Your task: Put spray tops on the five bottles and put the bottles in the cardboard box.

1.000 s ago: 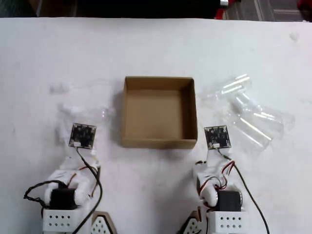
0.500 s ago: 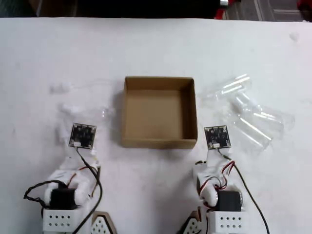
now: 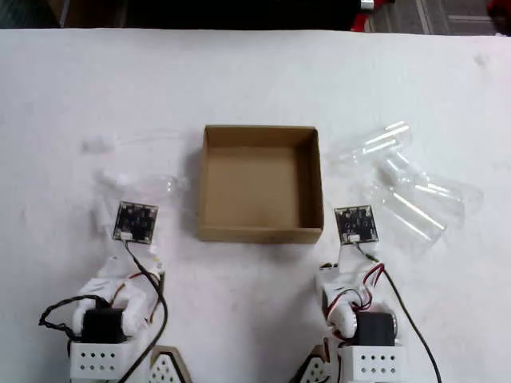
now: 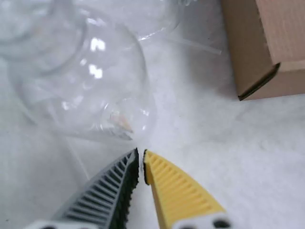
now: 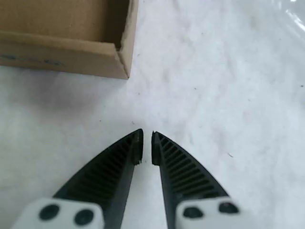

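Note:
The open cardboard box (image 3: 259,183) stands empty in the middle of the table. Several clear bottles (image 3: 411,187) lie on their sides in a heap to its right. Left of the box lie clear plastic pieces (image 3: 128,167) with thin tubes, which look like the spray tops. My left gripper (image 4: 141,160) is shut and empty, its tips just short of a rounded clear piece (image 4: 81,86), with the box corner (image 4: 267,47) to one side. My right gripper (image 5: 147,143) is shut and empty over bare table near another box corner (image 5: 66,47).
Both arm bases sit at the table's near edge, the left arm (image 3: 112,307) and the right arm (image 3: 355,299), each trailing cables. The white table (image 3: 255,72) stretches open behind the box. A bottle edge (image 5: 293,14) shows in the right wrist view.

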